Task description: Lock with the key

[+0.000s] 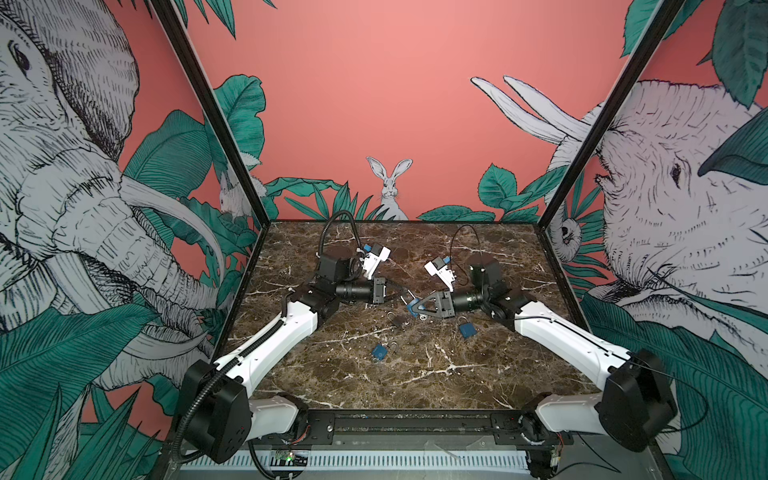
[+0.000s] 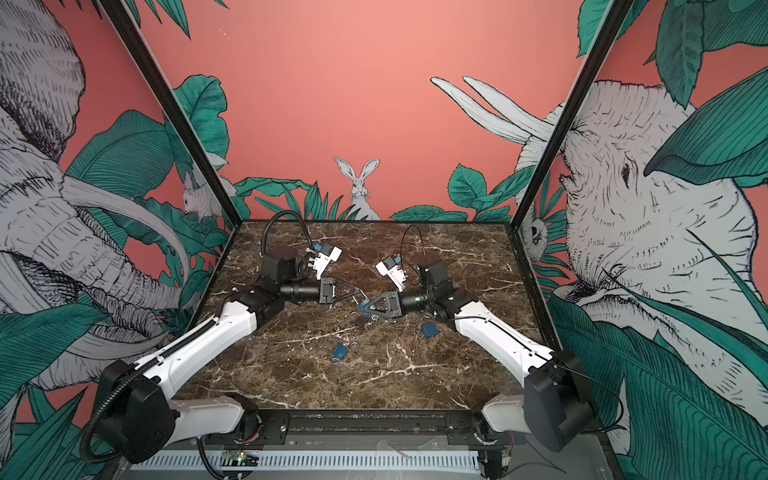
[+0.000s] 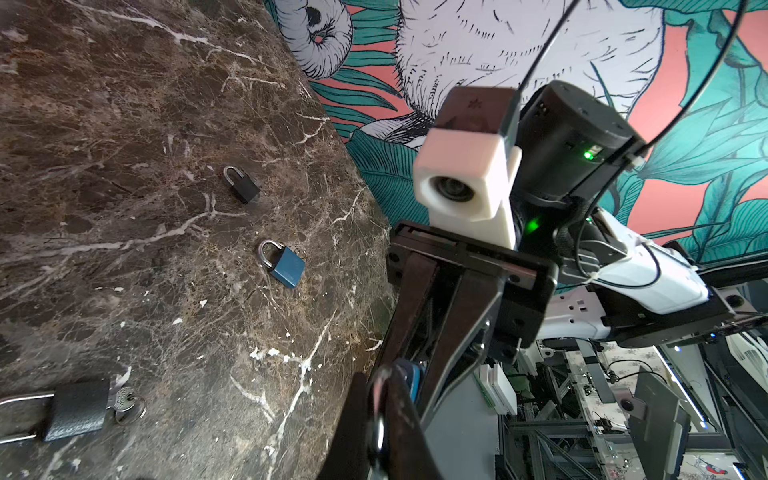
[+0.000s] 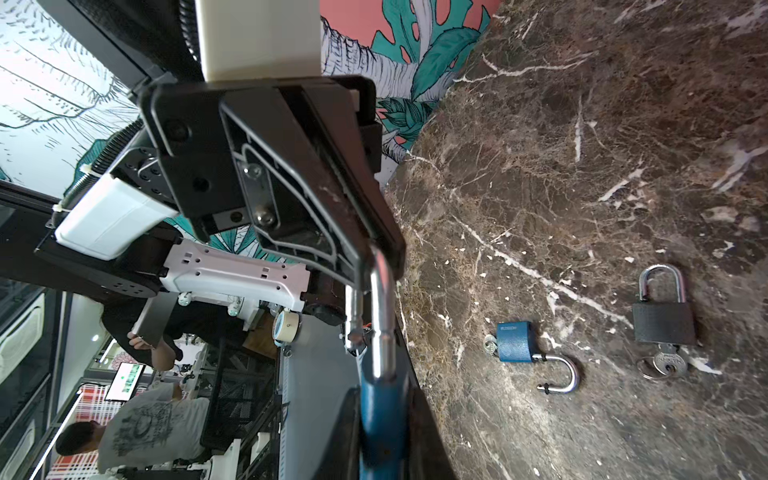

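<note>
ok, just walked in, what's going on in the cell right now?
Both arms meet mid-table on one blue padlock. The right gripper pinches its body. The left gripper is shut on the top of the shackle, whose free leg is out of the body, so it is not locked yet. A black padlock with key and an open blue padlock lie on the marble table.

Blue padlock (image 4: pixel 382 419), black padlock (image 4: pixel 664 322), brown white-veined marble table (image 4: pixel 582 145)
</note>
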Robot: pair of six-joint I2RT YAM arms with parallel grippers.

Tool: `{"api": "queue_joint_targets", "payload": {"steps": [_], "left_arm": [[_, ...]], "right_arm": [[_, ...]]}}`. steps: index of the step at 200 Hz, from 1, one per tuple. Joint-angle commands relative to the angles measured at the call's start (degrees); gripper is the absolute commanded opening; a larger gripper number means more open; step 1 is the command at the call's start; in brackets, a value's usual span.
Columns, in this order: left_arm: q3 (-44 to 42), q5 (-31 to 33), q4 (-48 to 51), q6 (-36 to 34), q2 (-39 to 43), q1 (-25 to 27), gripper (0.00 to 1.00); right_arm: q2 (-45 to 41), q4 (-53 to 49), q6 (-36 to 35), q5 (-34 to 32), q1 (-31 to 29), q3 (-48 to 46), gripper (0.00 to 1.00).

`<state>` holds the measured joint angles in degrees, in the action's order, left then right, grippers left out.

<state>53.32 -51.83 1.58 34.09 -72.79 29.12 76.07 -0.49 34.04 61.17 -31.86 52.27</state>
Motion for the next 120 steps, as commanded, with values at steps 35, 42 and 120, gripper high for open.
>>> {"api": "queue_joint_targets", "payload": {"steps": [35, 42, 120], "left_arm": [[-3.04, 1.43, 0.27, -3.54, -2.22, -0.47, 0.0], [-3.21, 1.56, -0.02, -3.47, -2.48, -0.52, 0.0], [-4.0, 1.54, -1.41, -3.38, -4.31, -0.87, 0.0]], "right_arm": [[-2.83, 26.48, 16.08, 9.2, -0.32, -1.79, 0.0], [-2.84, 28.3, 17.52, 9.55, -0.32, -2.11, 0.0], [-2.67, 35.5, 22.99, 10.38, -0.3, -3.3, 0.0]]}}
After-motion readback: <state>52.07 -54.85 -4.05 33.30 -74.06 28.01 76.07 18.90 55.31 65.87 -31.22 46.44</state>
